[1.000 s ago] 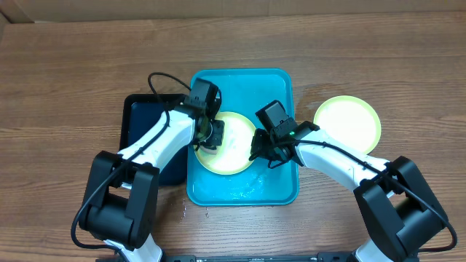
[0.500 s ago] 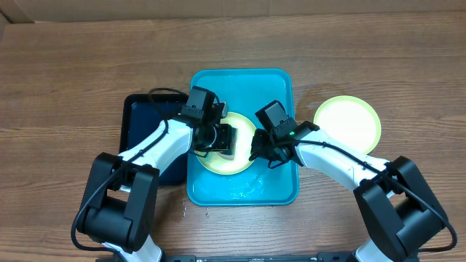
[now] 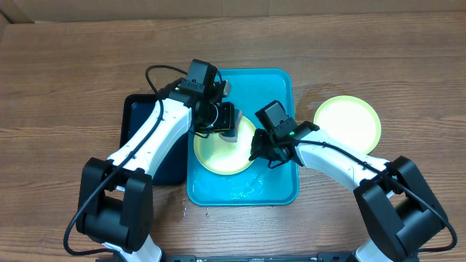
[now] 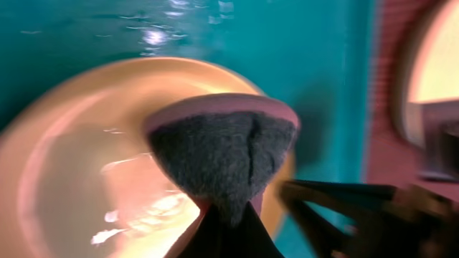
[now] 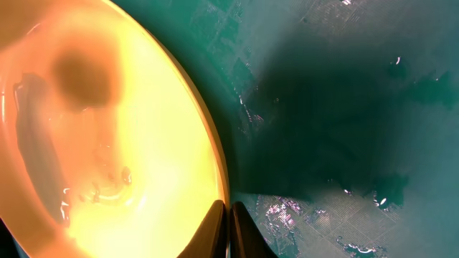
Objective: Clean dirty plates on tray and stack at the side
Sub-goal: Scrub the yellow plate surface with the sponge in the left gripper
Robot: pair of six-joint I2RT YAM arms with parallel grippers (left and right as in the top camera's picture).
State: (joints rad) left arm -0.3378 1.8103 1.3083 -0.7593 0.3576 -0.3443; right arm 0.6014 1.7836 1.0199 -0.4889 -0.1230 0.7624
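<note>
The table (image 3: 73,73) carries the tray (image 3: 280,81) at its middle, its floor wet, with a black tray (image 3: 138,120) just beside its left rim. Well apart to the right, on bare wood, lies the side plate (image 3: 347,124), alone, pale yellow-green and clean-looking. I judge it the first one finished and the start of the stack. The tray plate (image 3: 218,159), the same colour, lies flat in the tray's left half, glistening with water. No red smear shows on it in any view, though the arms cover part of it. No third plate is in view. The right gripper (image 3: 259,151) is clamped on the tray plate's right rim, its fingers pressed together over the edge, apparently steadying it. The left gripper (image 3: 223,122) is closed on the sponge (image 4: 222,154), a grey pad with a pinkish back, held over the plate's upper right part. The blurred wrist view does not show whether it touches the surface. The task looks about midway: one plate is set aside and one is under the scrub, not yet lifted out and stacked on the side plate.
</note>
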